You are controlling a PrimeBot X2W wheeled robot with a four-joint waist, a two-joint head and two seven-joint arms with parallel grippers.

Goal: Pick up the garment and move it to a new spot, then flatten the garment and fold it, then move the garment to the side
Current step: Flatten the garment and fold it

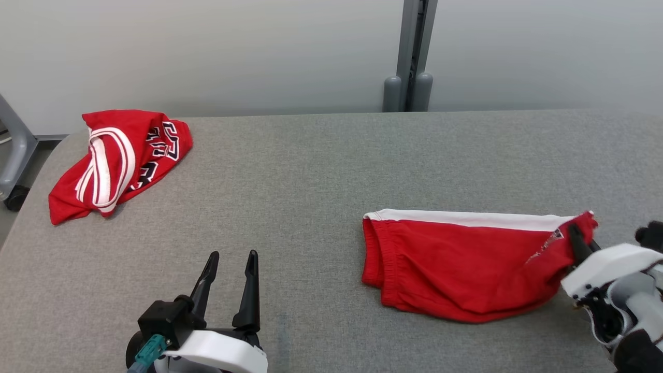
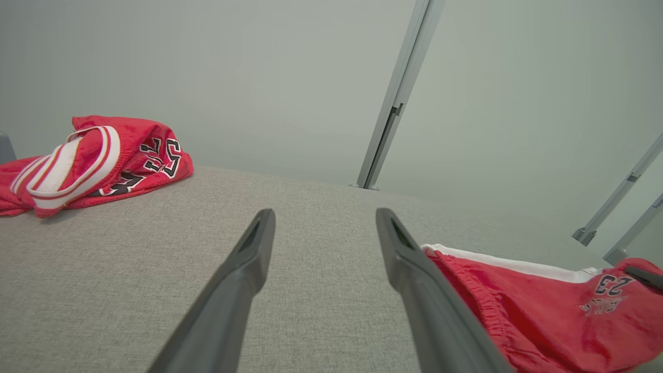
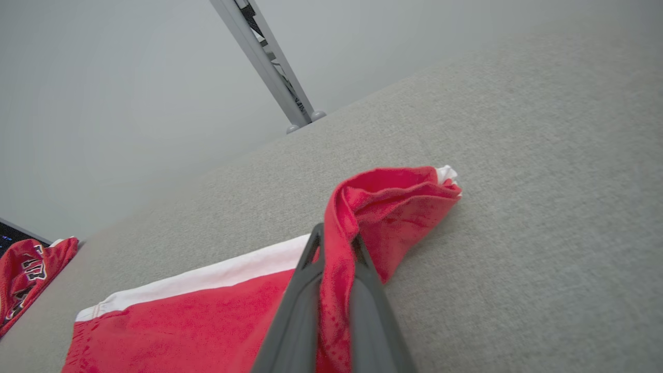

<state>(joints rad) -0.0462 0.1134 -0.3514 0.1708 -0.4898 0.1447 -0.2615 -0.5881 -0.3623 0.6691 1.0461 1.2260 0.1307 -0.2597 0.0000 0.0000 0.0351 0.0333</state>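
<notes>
While the right gripper (image 1: pixel 576 234) pinches its end, the garment (image 1: pixel 456 264) extends leftward.

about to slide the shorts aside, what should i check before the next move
1. Right gripper shut on the shorts corner: ok.
2. All folded layers in the pinch: cannot tell.
3. Shorts folded and lying on the table: ok, though the gripped corner is bunched and lifted.
4. Left gripper open, holding nothing, apart from the shorts: ok.
5. Jersey far off at the table's left end, not touching the shorts: ok.
</notes>
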